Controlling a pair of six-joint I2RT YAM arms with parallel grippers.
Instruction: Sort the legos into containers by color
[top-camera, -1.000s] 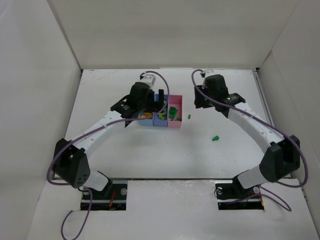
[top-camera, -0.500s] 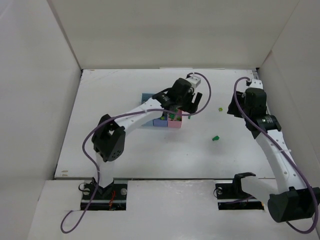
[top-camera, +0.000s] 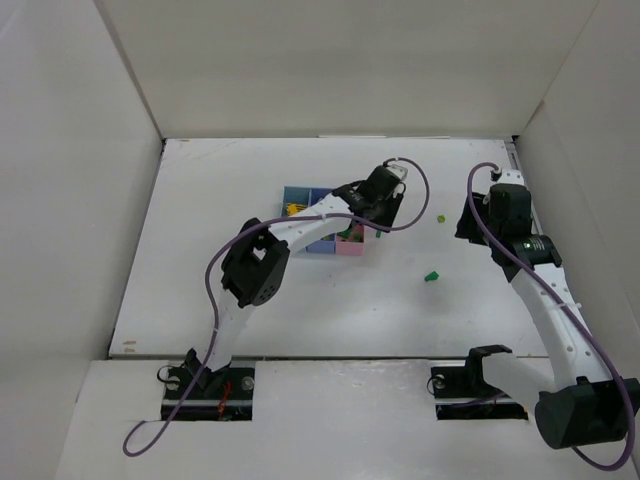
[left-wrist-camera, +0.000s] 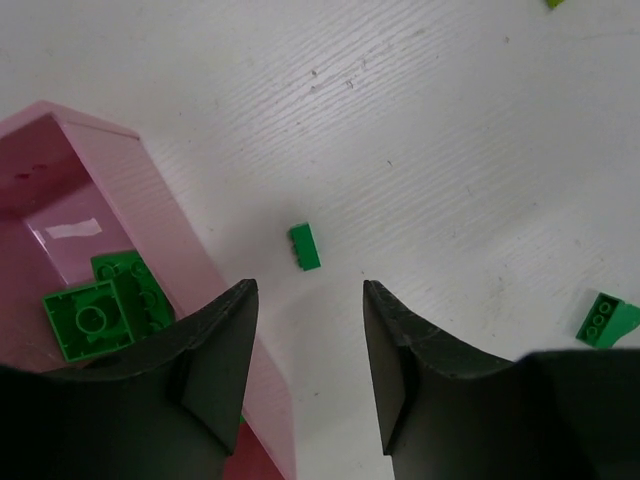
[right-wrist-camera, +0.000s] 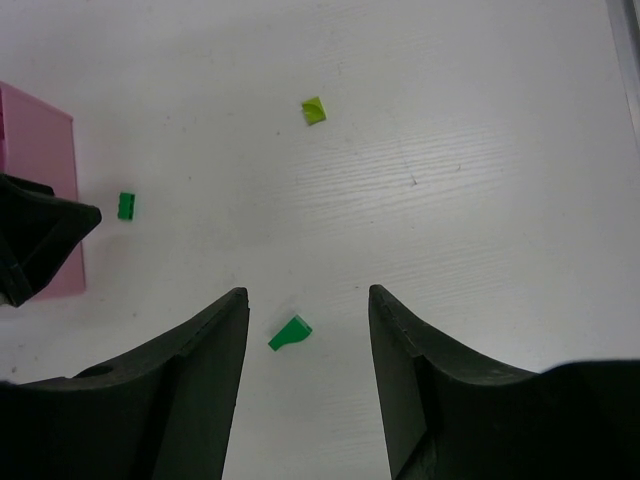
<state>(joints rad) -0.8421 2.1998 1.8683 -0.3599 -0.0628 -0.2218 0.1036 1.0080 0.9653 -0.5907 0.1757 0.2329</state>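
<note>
The containers form one tray: a light blue bin (top-camera: 296, 197) with yellow legos, a periwinkle bin (top-camera: 322, 245) and a pink bin (top-camera: 352, 247). Dark green legos (left-wrist-camera: 97, 310) lie in the pink bin (left-wrist-camera: 150, 215). My left gripper (left-wrist-camera: 306, 290) hovers open and empty beside that bin's right wall, over a small dark green lego (left-wrist-camera: 305, 246) on the table. My right gripper (right-wrist-camera: 305, 292) stands open above a green wedge lego (right-wrist-camera: 290, 333). A lime lego (right-wrist-camera: 314, 110) lies farther back. In the top view the left gripper (top-camera: 378, 222) is by the tray and the right gripper (top-camera: 468, 222) is to its right.
White walls enclose the table on three sides. The green wedge (top-camera: 432, 275) and the lime piece (top-camera: 440, 216) lie loose on the table between the arms. In the right wrist view the small green lego (right-wrist-camera: 126, 206) sits next to the left gripper's finger (right-wrist-camera: 40, 240).
The left arm has swung right, from over the tray's middle to the pink bin's right side, and its jaws have narrowed. The right arm pulled back to the right, then held still.
</note>
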